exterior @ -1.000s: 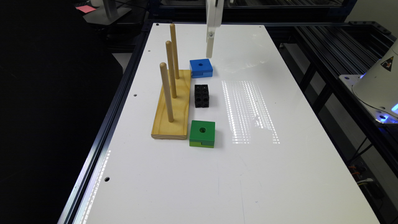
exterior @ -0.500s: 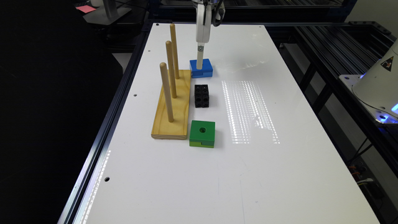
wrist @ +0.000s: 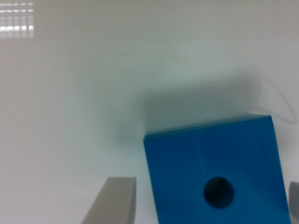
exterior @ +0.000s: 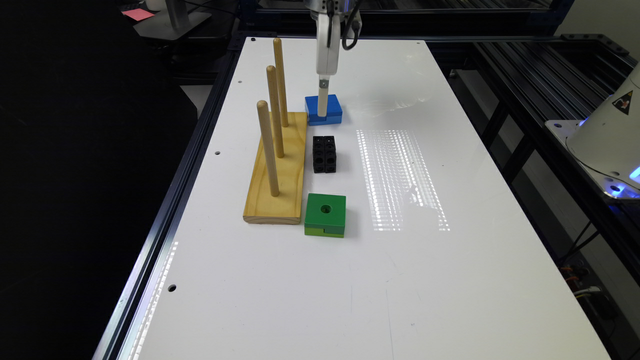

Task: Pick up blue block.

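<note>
**Gripper coming down over the blue block**

On a white table [exterior: 450, 280], near the far end: the blue block [exterior: 324, 109], flat on the table, just past the far end of a wooden base [exterior: 278, 172]. Right at the block in the exterior view: the gripper [exterior: 323, 106], pointing straight down, its white body above, its tip in front of the block's middle.

From the wrist view: the blue block [wrist: 217, 175] seen from above, with a round dark hole in its top. One grey finger [wrist: 114, 200] on one side of it, with a thin strip of table between finger and block. Just the edge of the other finger at the block's far side. So, opened wide, a finger on each side, block in between — not squeezed. The tips aren't down at the table yet.

Standing up from the wooden base: three pegs [exterior: 272, 111] in a row. Beside the base, on the exterior view's right: a small black cube [exterior: 324, 154] full of holes, close to the blue block but not touching. Nearer the camera, by the base's near corner: a green block [exterior: 325, 215] — same flat shape, with a round hole on top and a slot in its front side.
</note>
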Robot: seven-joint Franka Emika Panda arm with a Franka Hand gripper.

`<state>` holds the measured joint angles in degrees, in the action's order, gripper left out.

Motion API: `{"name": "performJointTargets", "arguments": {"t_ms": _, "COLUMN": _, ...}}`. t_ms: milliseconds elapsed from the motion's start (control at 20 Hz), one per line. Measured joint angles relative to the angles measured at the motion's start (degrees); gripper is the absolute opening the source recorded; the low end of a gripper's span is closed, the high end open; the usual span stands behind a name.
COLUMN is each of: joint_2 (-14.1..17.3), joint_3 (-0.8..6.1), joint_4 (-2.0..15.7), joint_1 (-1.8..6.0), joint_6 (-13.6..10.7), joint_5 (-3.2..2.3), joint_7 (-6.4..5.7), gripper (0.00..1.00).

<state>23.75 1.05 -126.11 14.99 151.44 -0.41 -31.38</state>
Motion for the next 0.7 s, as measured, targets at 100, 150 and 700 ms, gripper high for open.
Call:
{"name": "performJointTargets", "arguments": {"t_ms": 100, "joint_2": 0.2, "joint_3": 0.05, "joint_4": 0.03, "joint_1": -0.01, "joint_6": 0.1, "joint_5": 0.00, "joint_7": 0.00, "gripper": 1.00}}
{"name": "performJointTargets", "arguments": {"t_ms": 150, "joint_2": 0.2, "joint_3": 0.10, "joint_4": 0.03, "joint_1": -0.02, "joint_6": 0.1, "joint_5": 0.01, "joint_7": -0.01, "gripper": 1.00}}
{"name": "performJointTargets", "arguments": {"t_ms": 700, "joint_2": 3.0, "joint_3": 0.47, "joint_4": 0.28, "joint_1": -0.01, "joint_6": 2.5, "joint_5": 0.00, "joint_7": -0.09, "gripper": 1.00}}
